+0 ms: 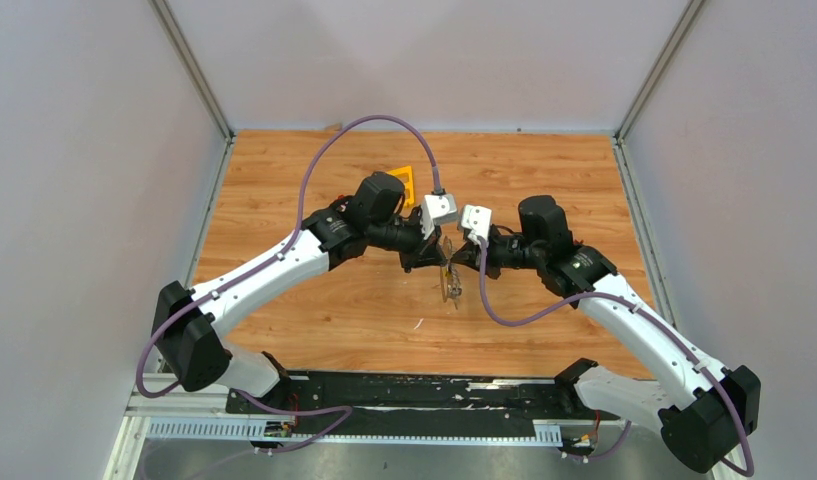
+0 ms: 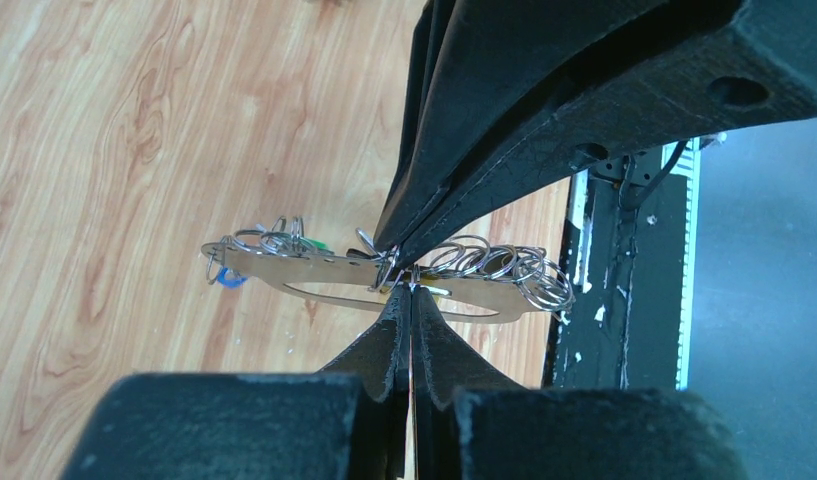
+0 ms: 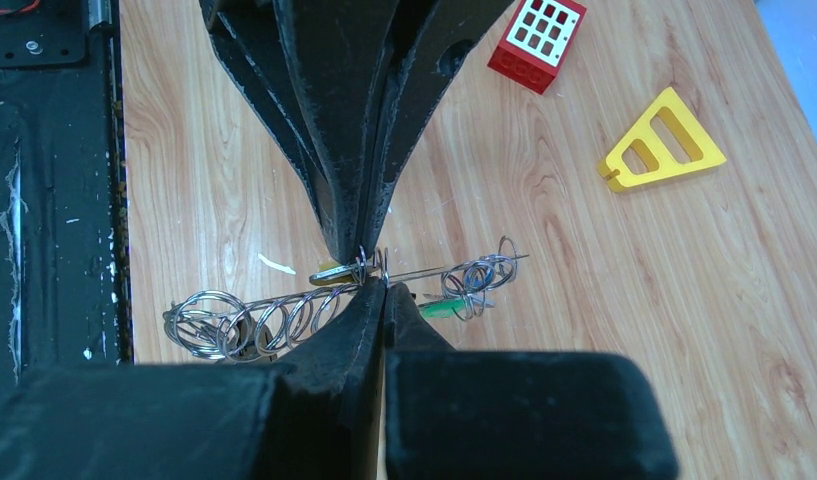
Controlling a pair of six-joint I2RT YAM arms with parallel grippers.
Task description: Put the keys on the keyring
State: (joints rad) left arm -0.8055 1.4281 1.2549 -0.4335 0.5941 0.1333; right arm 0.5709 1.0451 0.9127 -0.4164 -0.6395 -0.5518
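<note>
Two arms (image 1: 274, 265) meet above the table (image 1: 314, 180); left gripper (image 2: 410, 300) and right gripper (image 3: 384, 290) each pinch the keyring (image 2: 314, 268), strung with wire rings (image 2: 504, 265) and keys (image 3: 441, 308).

left arm (image 1: 274, 262) extended inward | right arm (image 1: 634, 310) extended inward | left gripper (image 2: 411, 300) pinched closed | right gripper (image 3: 384, 290) pinched closed | tips set facing

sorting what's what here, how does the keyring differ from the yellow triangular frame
The keyring is grey metal; the yellow triangular frame is yellow, seemingly plastic. The keyring is pinched above the table between the left gripper and right gripper; the frame lies flat on it, untouched. The keyring carries small wire rings; the frame carries none. Both are flat with open cutouts.
</note>
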